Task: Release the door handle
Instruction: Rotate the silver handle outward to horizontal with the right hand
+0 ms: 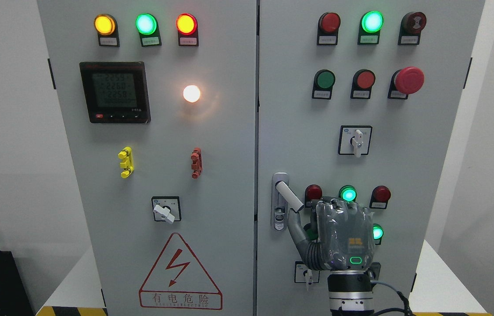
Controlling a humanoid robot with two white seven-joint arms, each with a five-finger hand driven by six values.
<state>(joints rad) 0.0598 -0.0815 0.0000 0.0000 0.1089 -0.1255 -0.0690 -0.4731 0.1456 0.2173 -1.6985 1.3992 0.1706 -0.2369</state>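
The cabinet's right door [299, 131] carries a silver lock plate [278, 215] at its left edge. From it a white door handle [288, 196] swings out, slanting down to the right. My right hand [313, 215] rises from the bottom edge, its grey back facing the camera. Its thumb [294, 226] stretches up-left and ends just under the handle's free tip. The other fingers [343, 205] point toward the door to the right of the handle and do not wrap it. A small gap shows between the handle tip and the index finger. No left arm appears.
The left door [163, 145] has a meter [114, 92], lamps, a rotary switch [166, 210] and a warning triangle [180, 274]. Around my hand sit red and green lamps [348, 193] and a small switch [306, 273]. A red emergency button [408, 80] sits higher up.
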